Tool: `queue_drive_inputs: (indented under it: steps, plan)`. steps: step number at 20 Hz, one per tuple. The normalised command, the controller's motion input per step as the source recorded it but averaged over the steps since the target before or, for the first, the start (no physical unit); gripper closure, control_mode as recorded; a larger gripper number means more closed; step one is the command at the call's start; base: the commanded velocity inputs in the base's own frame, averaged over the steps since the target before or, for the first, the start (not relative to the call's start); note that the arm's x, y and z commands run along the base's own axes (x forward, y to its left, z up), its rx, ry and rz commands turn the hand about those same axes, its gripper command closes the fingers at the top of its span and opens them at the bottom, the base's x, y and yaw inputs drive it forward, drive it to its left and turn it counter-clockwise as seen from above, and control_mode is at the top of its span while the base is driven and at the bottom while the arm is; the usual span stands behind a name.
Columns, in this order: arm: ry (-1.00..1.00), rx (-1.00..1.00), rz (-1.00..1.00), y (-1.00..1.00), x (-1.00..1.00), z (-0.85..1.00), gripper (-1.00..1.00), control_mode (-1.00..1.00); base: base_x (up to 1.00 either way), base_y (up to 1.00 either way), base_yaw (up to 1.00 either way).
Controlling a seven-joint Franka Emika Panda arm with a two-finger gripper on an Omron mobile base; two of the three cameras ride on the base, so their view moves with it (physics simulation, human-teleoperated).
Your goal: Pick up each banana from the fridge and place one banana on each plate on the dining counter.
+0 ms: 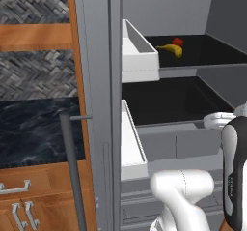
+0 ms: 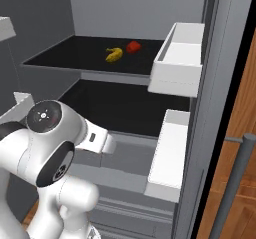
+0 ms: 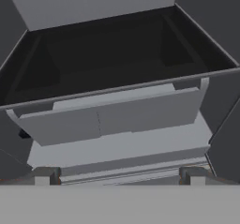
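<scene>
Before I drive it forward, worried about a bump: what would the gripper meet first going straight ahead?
Probably the grey drawer front below the fridge's lower black shelf; depth is unclear. Jaws open, empty.

The fridge (image 1: pixel 96 104) stands open, and on its upper shelf (image 2: pixel 75 53) a banana (image 1: pixel 171 50) lies toward the back, with a small round fruit (image 1: pixel 177 41) just behind and beside it. The lower shelf (image 1: pixel 169 102) sits directly below, and under that, at the front, is a drawer (image 3: pixel 117 115), which the claw (image 3: pixel 119 176) faces from just in front with its jaws spread wide. On the inside of the door, one bin (image 2: pixel 177 58) hangs level with the upper shelf and a second bin (image 2: pixel 167 153) hangs below it, while the bar handle (image 1: pixel 72 172) runs down the door's outer side, next to the cabinets (image 1: pixel 29 196).
</scene>
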Motion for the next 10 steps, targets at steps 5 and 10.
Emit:
queue_drive_inputs:
  steps: [5,10]
  plan:
    - [-0.02,0.0,-0.05,0.08,0.52,0.37,-1.0,-1.0,0.0,0.0,0.0]
    - [-0.07,-0.04,0.0,0.01,0.59,0.87,-1.0,-1.0,0.0,0.0,0.0]
